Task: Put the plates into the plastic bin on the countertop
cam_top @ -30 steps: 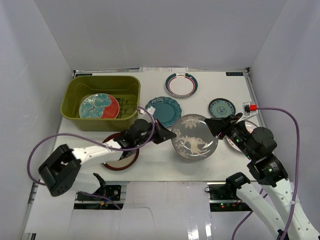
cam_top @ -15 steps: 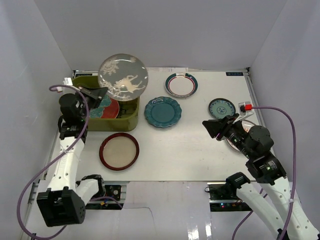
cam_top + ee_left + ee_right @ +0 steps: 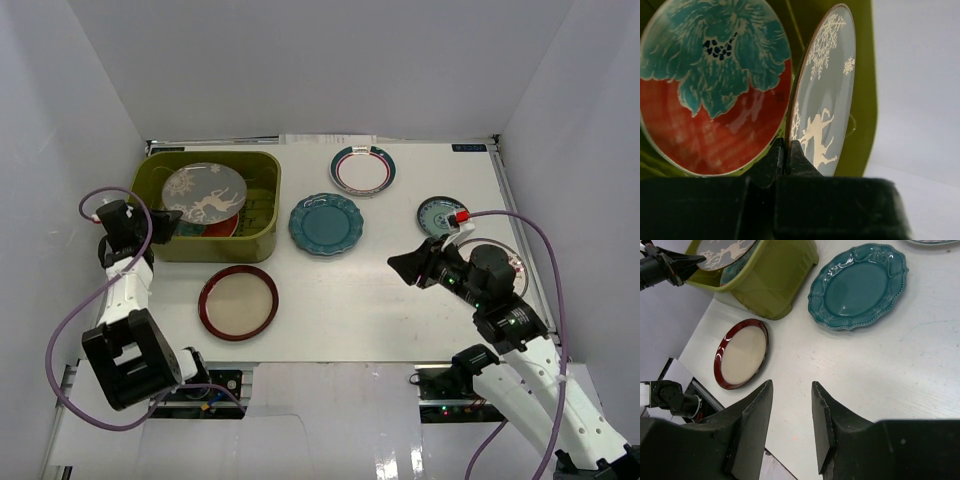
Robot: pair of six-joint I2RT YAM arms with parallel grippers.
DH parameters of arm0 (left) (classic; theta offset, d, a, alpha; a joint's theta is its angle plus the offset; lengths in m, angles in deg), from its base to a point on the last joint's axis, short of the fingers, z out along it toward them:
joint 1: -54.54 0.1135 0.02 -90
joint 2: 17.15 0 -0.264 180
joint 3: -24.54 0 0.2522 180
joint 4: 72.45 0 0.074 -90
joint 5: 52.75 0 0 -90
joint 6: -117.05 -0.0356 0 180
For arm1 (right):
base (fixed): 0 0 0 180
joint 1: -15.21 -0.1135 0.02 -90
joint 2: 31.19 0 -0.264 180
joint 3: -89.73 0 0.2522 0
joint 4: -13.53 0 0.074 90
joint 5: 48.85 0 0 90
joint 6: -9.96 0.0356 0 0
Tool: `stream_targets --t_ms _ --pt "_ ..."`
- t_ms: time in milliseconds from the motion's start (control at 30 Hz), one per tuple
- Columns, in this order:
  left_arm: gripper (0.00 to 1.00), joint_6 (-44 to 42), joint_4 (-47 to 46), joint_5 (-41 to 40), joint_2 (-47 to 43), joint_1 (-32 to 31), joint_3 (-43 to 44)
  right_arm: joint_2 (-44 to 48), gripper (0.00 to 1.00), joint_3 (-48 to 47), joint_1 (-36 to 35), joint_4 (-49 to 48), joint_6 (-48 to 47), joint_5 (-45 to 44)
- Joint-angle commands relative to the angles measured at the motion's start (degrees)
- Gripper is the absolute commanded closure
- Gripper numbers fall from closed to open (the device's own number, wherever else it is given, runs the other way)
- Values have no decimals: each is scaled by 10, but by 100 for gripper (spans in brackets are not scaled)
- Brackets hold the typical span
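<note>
My left gripper is shut on the rim of the grey-silver plate. It holds the plate tilted inside the olive-green bin, over the teal-and-red floral plate. The left wrist view shows the closed fingertips pinching the grey-silver plate beside the floral plate. My right gripper is open and empty above the countertop; in its wrist view it hovers between the scalloped teal plate and the red-rimmed cream plate. The orange-sunburst plate is mostly hidden under the right arm.
On the countertop lie the scalloped teal plate, the white plate with a teal-red rim, the small teal plate and the red-rimmed cream plate. White walls close in on three sides.
My left arm lifted the grey-silver plate from mid-table, swung it left over the bin and lowered it inside. My right gripper moved a little left and down.
</note>
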Motion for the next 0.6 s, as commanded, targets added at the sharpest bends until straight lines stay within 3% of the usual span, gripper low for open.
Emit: stream_targets --t_ms 0,100,300,567 --pt "100 -28 -40 15 -3 -4 53 -5 57 19 3 -58 7 28" --pt "100 -48 -36 21 19 -5 67 -18 57 28 1 -73 10 35" --pt "100 -143 65 -16 76 -41 132 -50 56 53 -1 -121 29 60" --pt "76 -181 100 -33 113 -51 155 -80 56 73 -38 -161 41 52"
